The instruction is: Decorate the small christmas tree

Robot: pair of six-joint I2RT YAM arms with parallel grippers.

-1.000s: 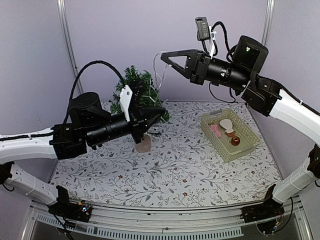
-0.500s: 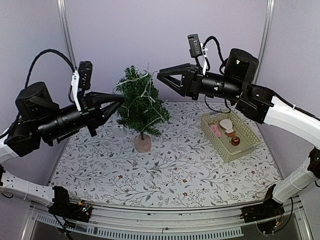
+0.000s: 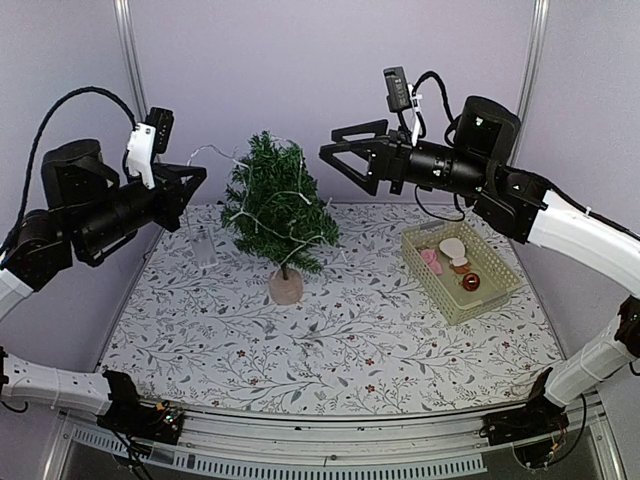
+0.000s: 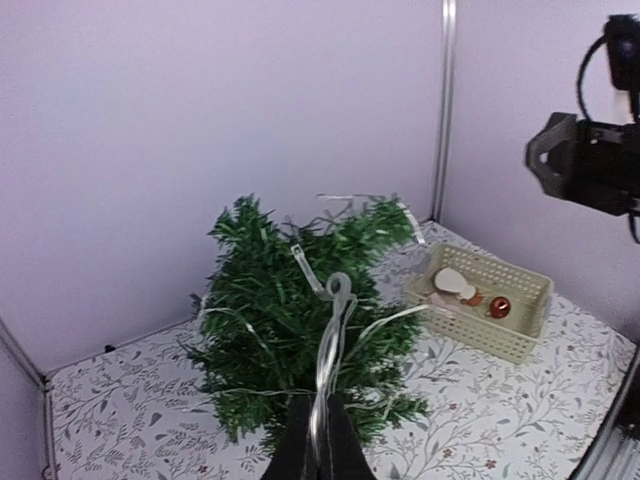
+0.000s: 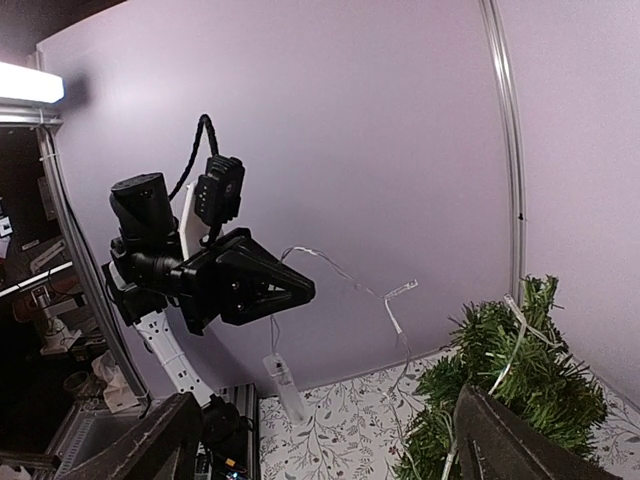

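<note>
Light string lay over the small christmas tree, clamped by the left gripper at 9 o'clock; right gripper gaped empty; basket ornaments at 3 o'clock unhung.

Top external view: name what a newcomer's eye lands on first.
The small christmas tree stands at the back centre of the table, with a clear light string draped over its branches. The left tool pinches that string on the tree's left, while the right tool hangs open in the air on its right. A pale basket of ornaments sits on the right.
</note>
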